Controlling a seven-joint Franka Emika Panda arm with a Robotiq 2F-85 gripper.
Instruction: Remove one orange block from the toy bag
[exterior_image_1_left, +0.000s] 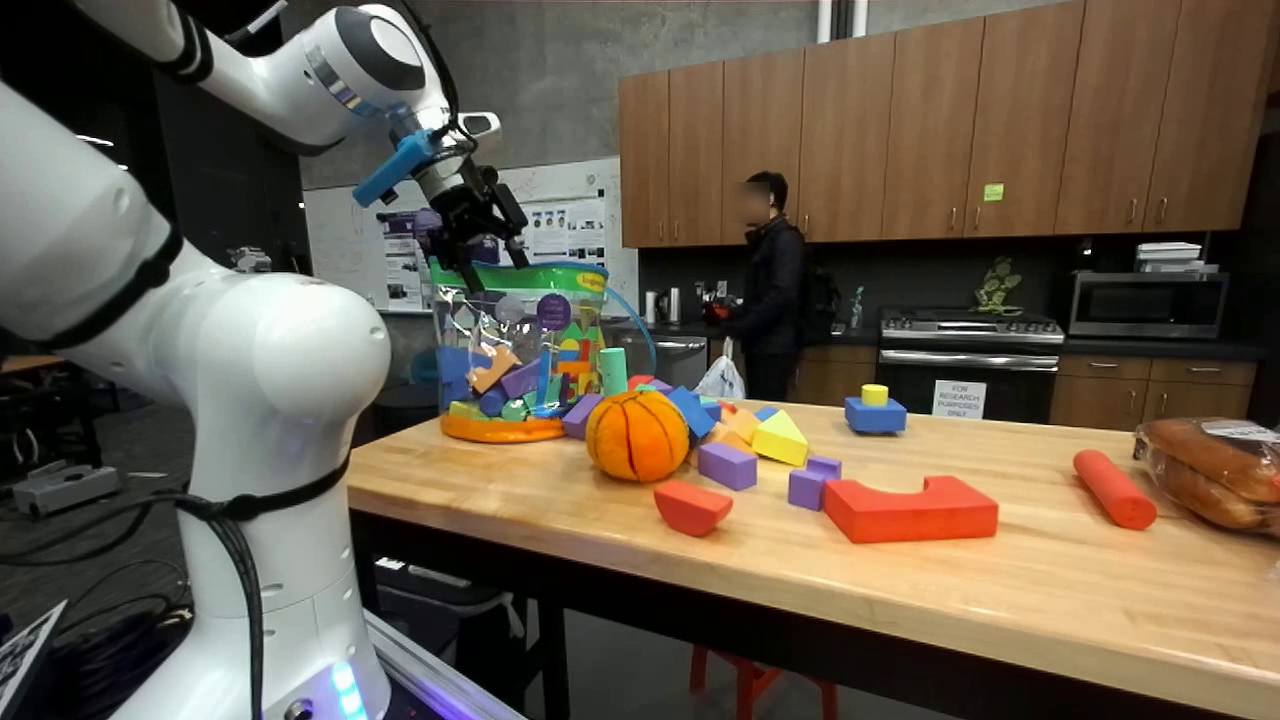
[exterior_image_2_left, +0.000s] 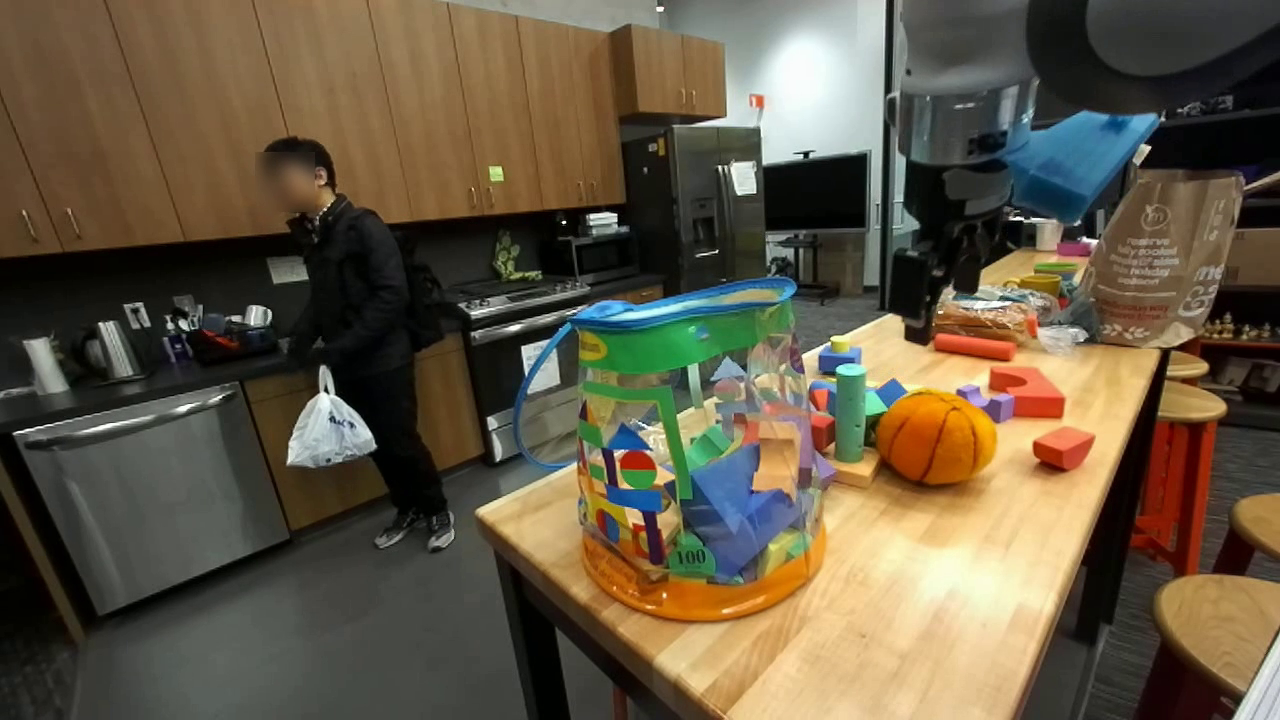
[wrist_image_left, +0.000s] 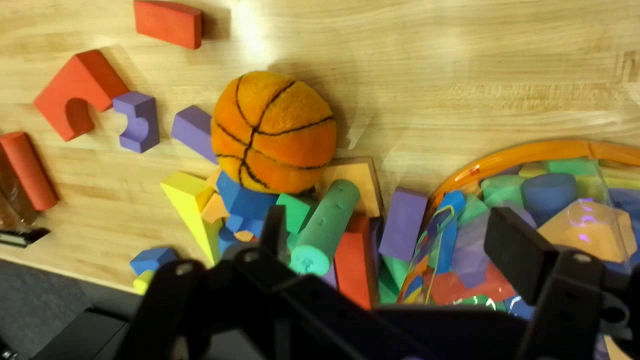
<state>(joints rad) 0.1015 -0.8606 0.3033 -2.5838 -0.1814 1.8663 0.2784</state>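
The toy bag (exterior_image_1_left: 582, 284) stands upright on the table, with its green band and blue rim at the top. It also shows in an exterior view (exterior_image_2_left: 690, 338) and partly in the wrist view (wrist_image_left: 530, 150). Several coloured blocks lie inside, including an orange-red piece (wrist_image_left: 462, 289) seen through the plastic. A small orange-red block (exterior_image_1_left: 692, 507) lies on the table by the ball, also in the wrist view (wrist_image_left: 168, 22). I cannot tell which is the orange block. My gripper (wrist_image_left: 397, 242) is open and empty, near rim height beside the bag (exterior_image_2_left: 938, 300), pointing down over the bag's edge and loose blocks.
An orange ball (exterior_image_1_left: 638, 436) and a heap of loose blocks with a green cylinder (exterior_image_2_left: 850, 412) stand beside the bag. A red arch block (exterior_image_1_left: 910, 510), a red cylinder (exterior_image_1_left: 1114, 488) and bagged bread (exterior_image_1_left: 1210, 470) lie farther along. A person (exterior_image_2_left: 350, 290) stands at the counter.
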